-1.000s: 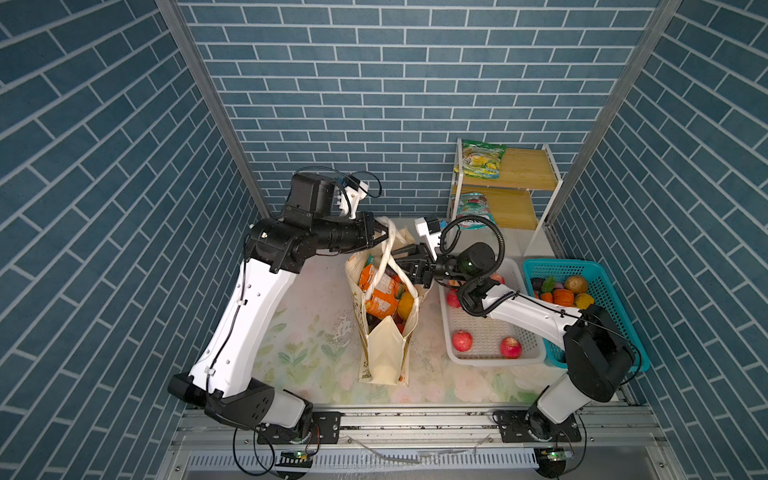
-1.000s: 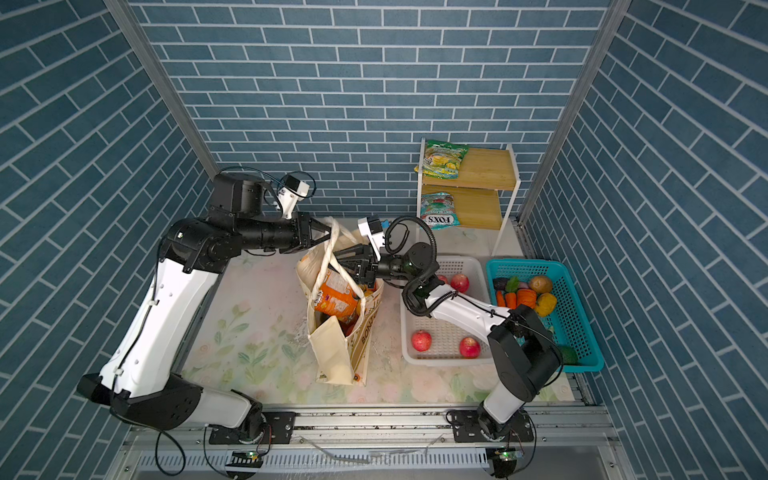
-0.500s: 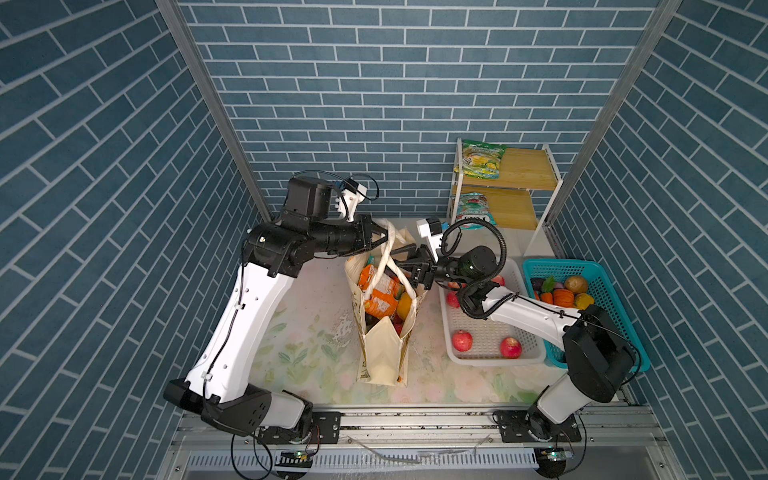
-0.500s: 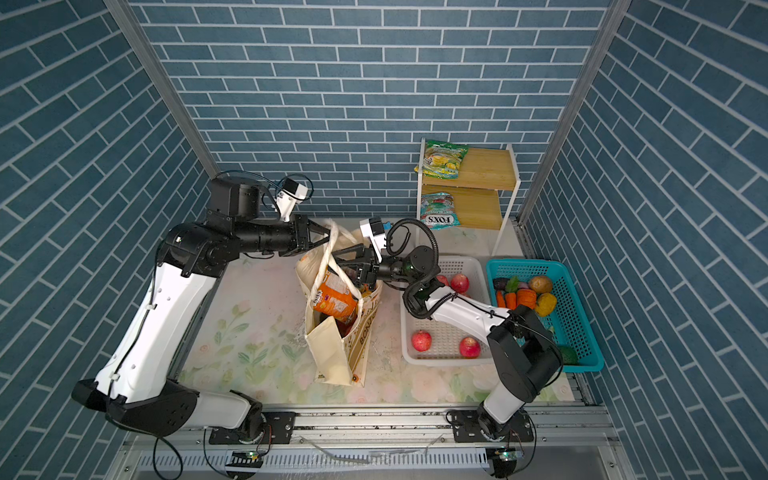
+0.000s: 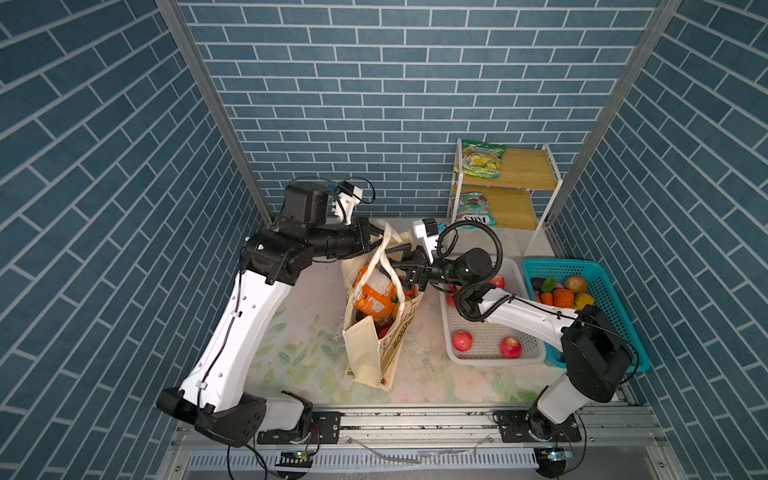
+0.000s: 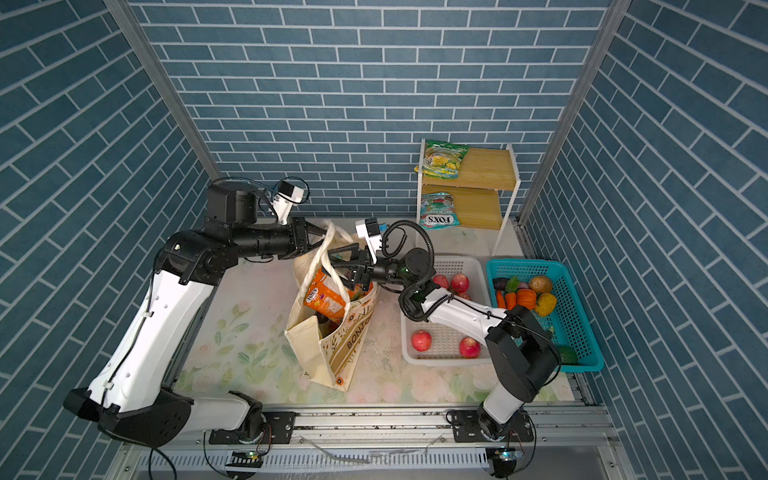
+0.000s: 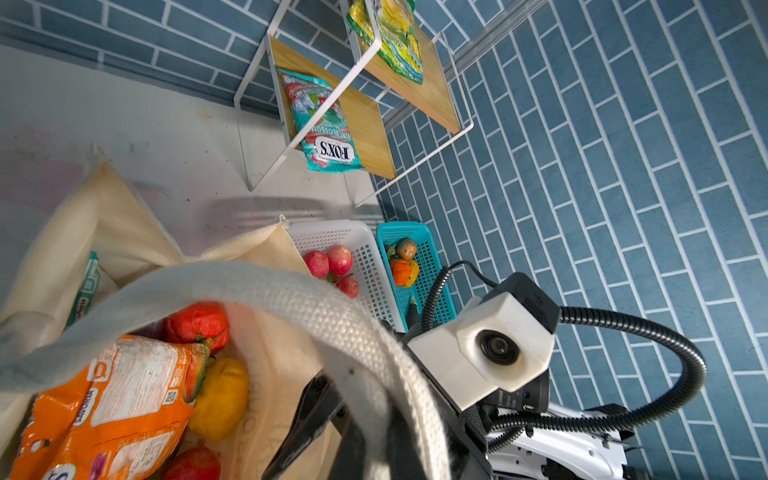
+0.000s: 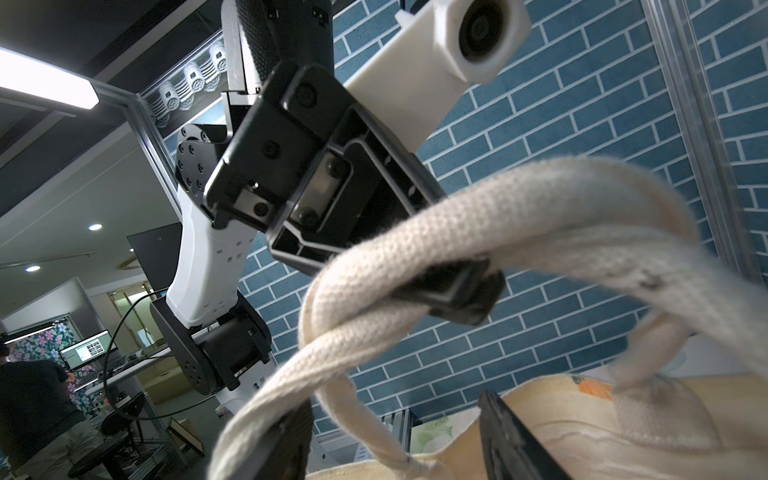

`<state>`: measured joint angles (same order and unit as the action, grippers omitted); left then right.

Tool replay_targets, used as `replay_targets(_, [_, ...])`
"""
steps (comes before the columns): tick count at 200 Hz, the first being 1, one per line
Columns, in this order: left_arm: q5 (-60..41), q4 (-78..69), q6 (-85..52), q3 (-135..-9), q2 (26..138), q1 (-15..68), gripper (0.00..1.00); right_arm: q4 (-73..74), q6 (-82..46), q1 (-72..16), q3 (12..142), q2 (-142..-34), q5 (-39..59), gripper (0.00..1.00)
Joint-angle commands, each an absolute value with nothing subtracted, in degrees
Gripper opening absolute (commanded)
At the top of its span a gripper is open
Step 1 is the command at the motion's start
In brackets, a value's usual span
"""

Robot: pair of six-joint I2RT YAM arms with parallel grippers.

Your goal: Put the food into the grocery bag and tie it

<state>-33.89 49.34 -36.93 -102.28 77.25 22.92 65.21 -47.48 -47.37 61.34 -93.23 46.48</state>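
The cream grocery bag (image 5: 374, 349) (image 6: 328, 349) stands mid-table, leaning a little. It holds food: an orange packet (image 5: 374, 291) (image 7: 116, 395), a yellow fruit (image 7: 220, 399) and a red fruit (image 7: 197, 322). My left gripper (image 5: 380, 237) (image 6: 321, 233) (image 8: 469, 299) is above the bag's far rim, shut on the strap handle (image 5: 385, 259) (image 8: 478, 224) and holding it up. My right gripper (image 5: 397, 270) (image 6: 338, 268) (image 8: 395, 419) is open over the bag's mouth. A strand of strap hangs loose between its fingers (image 8: 503, 428).
To the right of the bag, a white basket (image 5: 528, 353) holds red apples (image 5: 462, 340). A teal basket (image 5: 611, 291) of vegetables sits beyond it. The wooden shelf (image 5: 528, 170) at the back right carries two packets (image 5: 482, 160).
My right gripper's jaws have spread apart over the bag's mouth. The left gripper keeps its hold on the strap, and both arms have barely moved.
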Motion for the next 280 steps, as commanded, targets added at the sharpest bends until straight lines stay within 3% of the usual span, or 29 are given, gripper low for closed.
replay_targets(1, [-27.6,44.2,-37.1,-100.3,76.6,21.7,0.00,73.6,-45.0,-50.1,65.2,-93.1,46.0,0.65])
replay_targets(189, [-17.9,39.0,-37.6,-89.1,69.4,21.8,0.00,79.4,-43.8,-56.2,73.6,-100.7,33.2,0.67])
replay_targets(280, [-16.9,38.5,-37.2,-86.6,68.1,21.9,0.00,80.1,-44.0,-56.9,75.3,-101.3,28.3,0.78])
